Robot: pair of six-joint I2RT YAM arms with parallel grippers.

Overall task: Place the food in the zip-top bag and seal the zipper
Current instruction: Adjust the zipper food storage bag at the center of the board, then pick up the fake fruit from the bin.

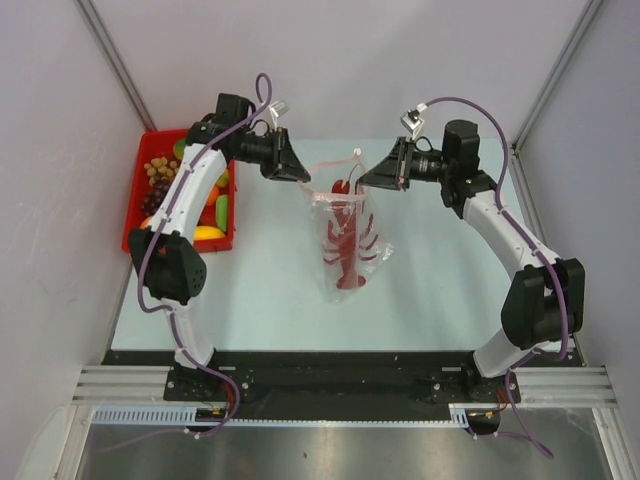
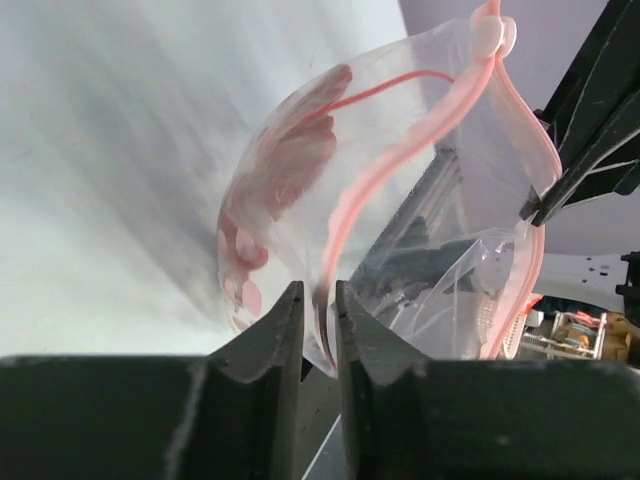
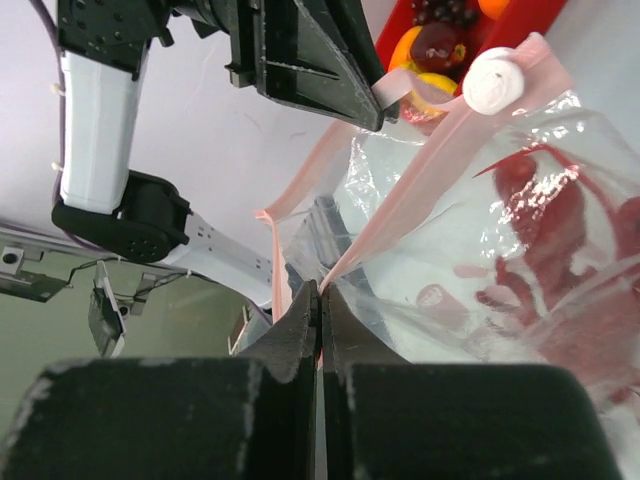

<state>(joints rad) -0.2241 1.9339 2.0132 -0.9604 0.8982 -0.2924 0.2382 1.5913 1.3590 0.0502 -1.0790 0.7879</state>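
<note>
Two claws meet at the mouth of the bag (image 1: 345, 240) above the far middle of the table (image 1: 260, 280), one on each side of it. The right claw (image 3: 320, 300) is pressed together, clamped on the bag's edge where the pink zipper (image 3: 400, 215) runs down into its tips. The left claw (image 2: 318, 310) stands parted by a narrow slit. The bag's rim passes into that slit, but whether the pads press the film I cannot tell. In the right wrist view, the loose end of the pink strip lies against the left claw's tip.

Both zipper strips bow away from each other, so the mouth gapes and is not sealed. A white slider (image 3: 490, 85) sits on the zipper at the far end of the mouth. From the mouth the bag's body runs toward the arm bases. Whether its lower end rests on the table I cannot tell. Dark red shapes show on the clear film, and I cannot tell whether they are print or something inside.

All the food (image 1: 185, 190) in view lies in a red tray (image 1: 163, 135) at the table's far left, under the left arm and well apart from the bag: grapes (image 1: 155, 185), a green piece (image 1: 222, 208) and a yellow one (image 1: 208, 232).
</note>
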